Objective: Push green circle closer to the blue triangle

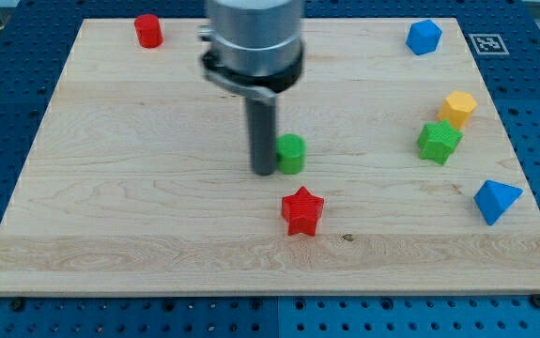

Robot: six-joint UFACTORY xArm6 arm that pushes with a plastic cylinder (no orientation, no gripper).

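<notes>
No pincer on this rig, so no open/shut state to give: just a rod. My tip (264, 172) sits touching, or just about, the green circle (290, 153), on the circle's left side in the view. Blue triangle (496, 201) is well off to the tip's right and a bit toward the view's bottom. Red star (301, 210) is just below-right of the tip, near the direct line.

Judgement: contact side is good. Push right, angled slightly down, keeping the tip centred behind the circle so it doesn't roll off. Keep above the star. Green star (439, 141) and the yellow block (457, 107) lie above the line; stop short of the triangle.
</notes>
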